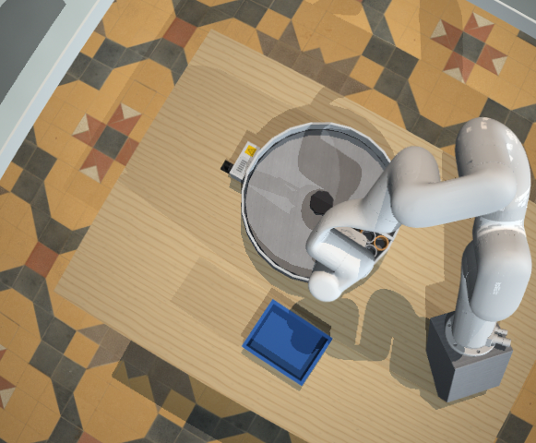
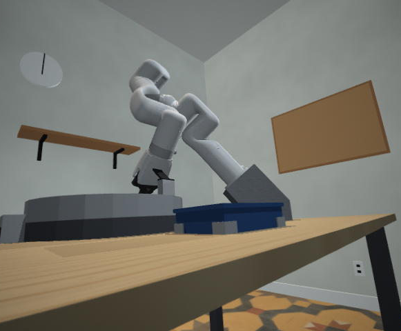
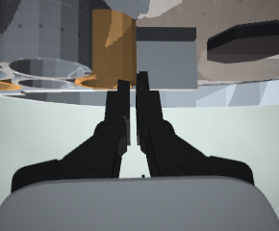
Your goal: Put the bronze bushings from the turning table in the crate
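— Bronze is what you're after; where is it?

— A bronze bushing (image 3: 113,48) stands upright right at the tips of my pincer (image 3: 131,79), near the rim of the turning table (image 1: 277,190). Its side wall lines up with the sliver of a gap between my fingers. They're pressed almost together, and I judge they're nipping that thin wall.

— So which step is this?

— The grasp on a bronze piece. The crate (image 1: 284,341) sits on the desk (image 1: 162,267), well off to one side of my pincer, and I can't see anything in it.

— And next?

— A straight lift clear of the table rim. I need to avoid the grey cylinder (image 3: 43,29) just left of my fingers. Then I swing over the crate and let go.
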### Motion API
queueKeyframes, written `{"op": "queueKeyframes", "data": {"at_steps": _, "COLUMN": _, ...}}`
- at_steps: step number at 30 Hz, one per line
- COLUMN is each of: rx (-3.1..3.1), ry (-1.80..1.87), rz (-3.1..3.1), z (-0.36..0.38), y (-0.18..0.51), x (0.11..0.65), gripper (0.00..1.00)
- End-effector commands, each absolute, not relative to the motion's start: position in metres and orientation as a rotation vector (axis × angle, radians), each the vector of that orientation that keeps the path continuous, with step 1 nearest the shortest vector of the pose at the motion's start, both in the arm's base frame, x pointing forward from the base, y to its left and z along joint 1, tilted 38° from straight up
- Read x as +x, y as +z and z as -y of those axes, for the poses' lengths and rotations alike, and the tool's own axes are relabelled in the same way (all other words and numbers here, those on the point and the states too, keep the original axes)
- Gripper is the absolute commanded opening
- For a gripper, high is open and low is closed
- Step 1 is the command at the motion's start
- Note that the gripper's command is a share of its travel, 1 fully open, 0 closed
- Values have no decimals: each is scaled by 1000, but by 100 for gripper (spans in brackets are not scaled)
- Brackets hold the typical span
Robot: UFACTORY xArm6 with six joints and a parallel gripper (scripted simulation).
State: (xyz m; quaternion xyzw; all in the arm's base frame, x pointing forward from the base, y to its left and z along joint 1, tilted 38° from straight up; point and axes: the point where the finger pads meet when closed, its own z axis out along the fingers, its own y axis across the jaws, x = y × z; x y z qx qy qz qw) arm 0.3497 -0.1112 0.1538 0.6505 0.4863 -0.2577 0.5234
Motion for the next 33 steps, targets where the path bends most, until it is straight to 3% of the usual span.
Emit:
{"op": "queueKeyframes", "data": {"at_steps": 1, "rx": 1558, "ry": -616, "rz": -1164, "z": 111, "y": 154, "x": 350, "gripper": 0}}
{"op": "queueKeyframes", "data": {"at_steps": 33, "rx": 1558, "ry": -616, "rz": -1164, "z": 77, "y": 210, "x": 323, "gripper": 0}}
